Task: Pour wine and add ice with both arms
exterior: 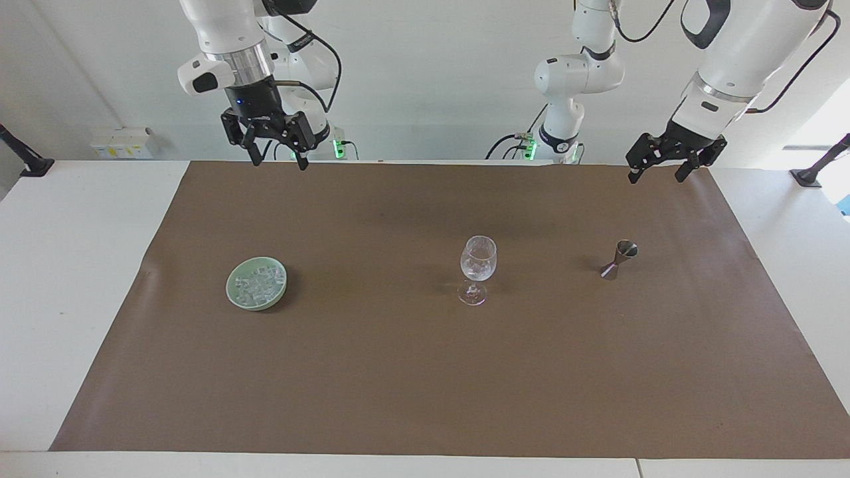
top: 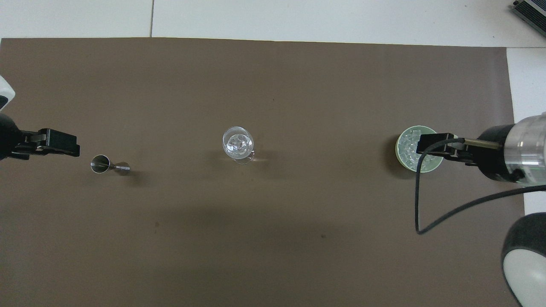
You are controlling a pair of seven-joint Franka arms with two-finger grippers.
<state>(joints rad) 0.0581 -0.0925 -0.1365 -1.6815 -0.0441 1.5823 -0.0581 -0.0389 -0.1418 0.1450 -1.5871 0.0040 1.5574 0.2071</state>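
Your right gripper point(exterior: 273, 160) hangs spread wide and empty, high over the brown paper mat point(exterior: 425, 372); left gripper point(exterior: 657, 174) likewise. Clear ice cubes point(exterior: 257, 284) lie in the pale green dish point(exterior: 233, 287), well apart from the stemmed wine glass point(exterior: 477, 265) and steel jigger point(exterior: 619, 259).

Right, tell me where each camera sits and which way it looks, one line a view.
Facing view: high across the table, looking at the robots; shows both arms, the left gripper and right gripper raised, open and empty.
Overhead view: high above the robots' end, looking steeply down; shows only the wrists and grippers entering at the sides.
Shared: the brown mat, wine glass, jigger and green dish of ice, mirrored half a turn.
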